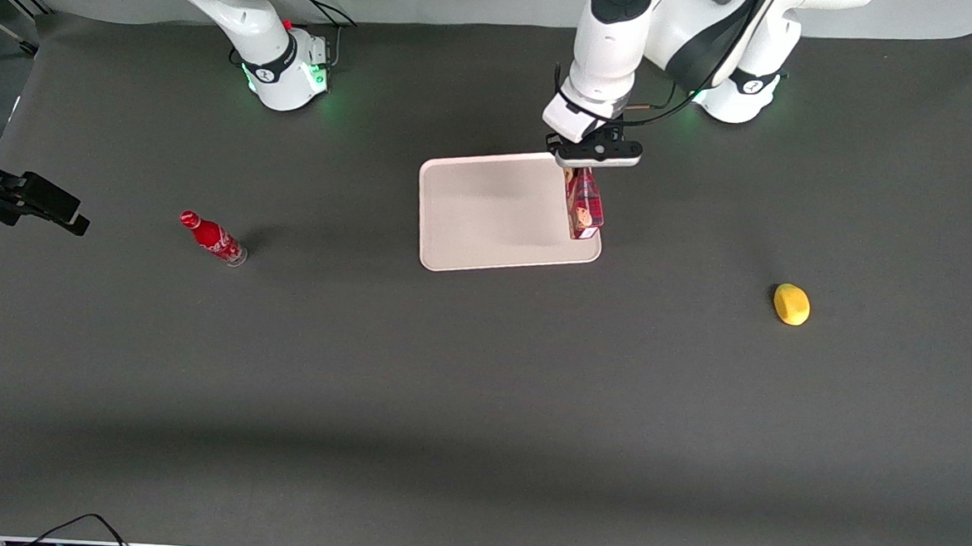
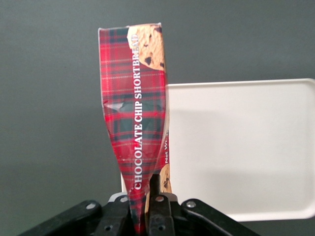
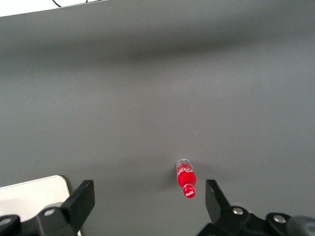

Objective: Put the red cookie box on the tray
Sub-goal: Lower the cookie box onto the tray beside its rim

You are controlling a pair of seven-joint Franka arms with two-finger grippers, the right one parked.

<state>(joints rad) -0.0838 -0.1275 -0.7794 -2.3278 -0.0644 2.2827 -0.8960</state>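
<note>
Now tool grips red cookie box above tray.

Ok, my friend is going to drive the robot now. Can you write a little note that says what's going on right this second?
End effector: shut on the red cookie box, held up over the tray's edge toward the working arm's end of the table.
Tray: flat on the table, nothing lying in it yet.
Done: box picked up and brought to the tray.
Left: lower the box onto the tray, then let go.
Also on the table, not part of the job: a small red bottle and a yellow lemon.
</note>
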